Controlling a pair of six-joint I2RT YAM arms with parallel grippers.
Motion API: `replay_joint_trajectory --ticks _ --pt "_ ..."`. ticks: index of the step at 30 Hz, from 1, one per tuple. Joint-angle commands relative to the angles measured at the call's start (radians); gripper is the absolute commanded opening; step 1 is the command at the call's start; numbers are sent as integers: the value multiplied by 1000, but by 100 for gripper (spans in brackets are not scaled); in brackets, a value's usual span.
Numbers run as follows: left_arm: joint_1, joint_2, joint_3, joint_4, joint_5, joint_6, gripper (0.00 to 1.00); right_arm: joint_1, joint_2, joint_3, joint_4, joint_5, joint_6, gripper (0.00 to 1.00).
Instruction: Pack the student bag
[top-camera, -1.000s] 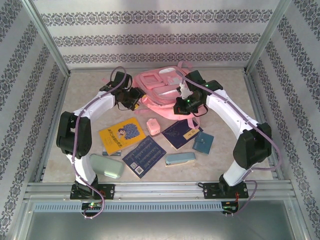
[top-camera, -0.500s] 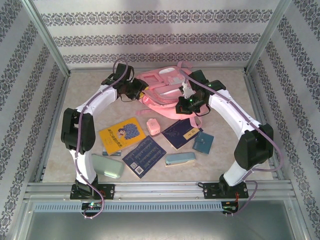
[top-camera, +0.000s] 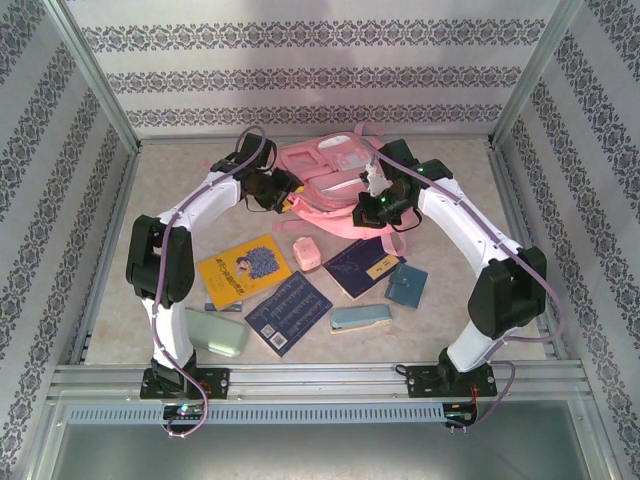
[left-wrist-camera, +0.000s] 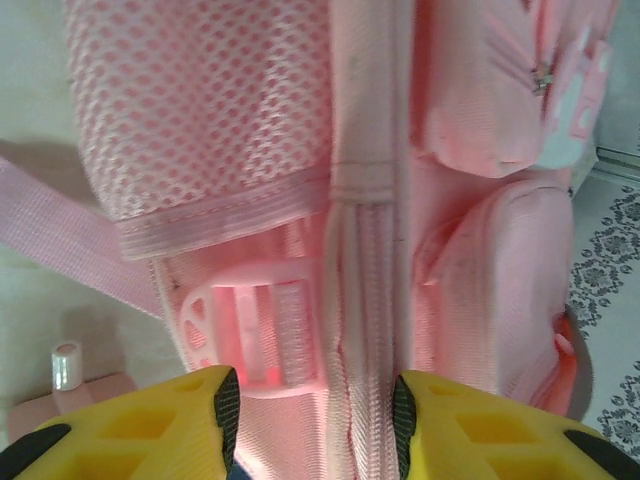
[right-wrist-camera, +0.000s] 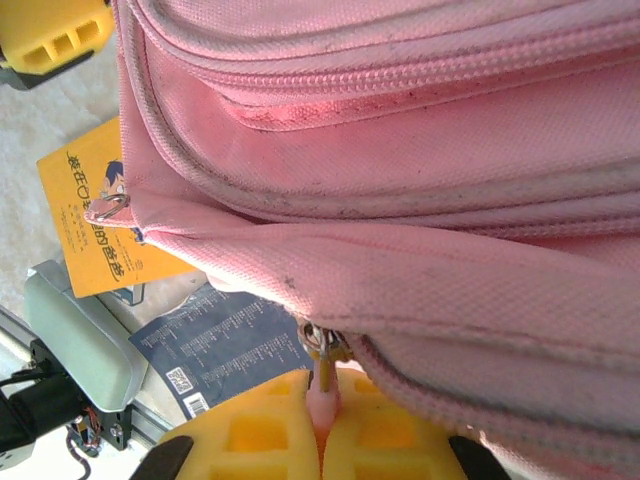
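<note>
beige table (top-camera: 170, 205), one student bag (top-camera: 325, 172), roughly five books (top-camera: 243, 270)

The large pink student bag (top-camera: 322, 176) lies front-up at the far centre, straps trailing nearward

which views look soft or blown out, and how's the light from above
left wrist: student bag mesh soft and pale up close, left fingers blurred at the bottom edge; right wrist: bag fabric washes out at upper right, zip pull between the right fingers looks sharp; top external: even light, only faint shadows on the table.
</note>
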Motion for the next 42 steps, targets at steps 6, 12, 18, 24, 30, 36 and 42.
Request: replay_joint_trajectory --ticks 6,12,18,24,30,36,42 --pt "-44 -2 31 -9 31 -61 48 -8 2 39 36 -38 -5 0" --pt "-76 40 115 -34 29 -76 48 -9 -7 36 36 -39 -5 0" --pt "-87 60 126 -32 41 -106 45 -5 -17 33 34 -35 -7 0" --pt "-89 71 155 -107 29 -89 35 -6 -27 27 32 -27 -10 0" --pt "-89 40 128 -79 16 -137 10 2 -36 18 30 -22 -16 0" --pt "-89 8 93 -30 -1 -228 0 31 -42 14 22 -6 -40 0" --pt "-88 -33 51 22 -42 -319 0 81 -38 55 1 5 -67 0"
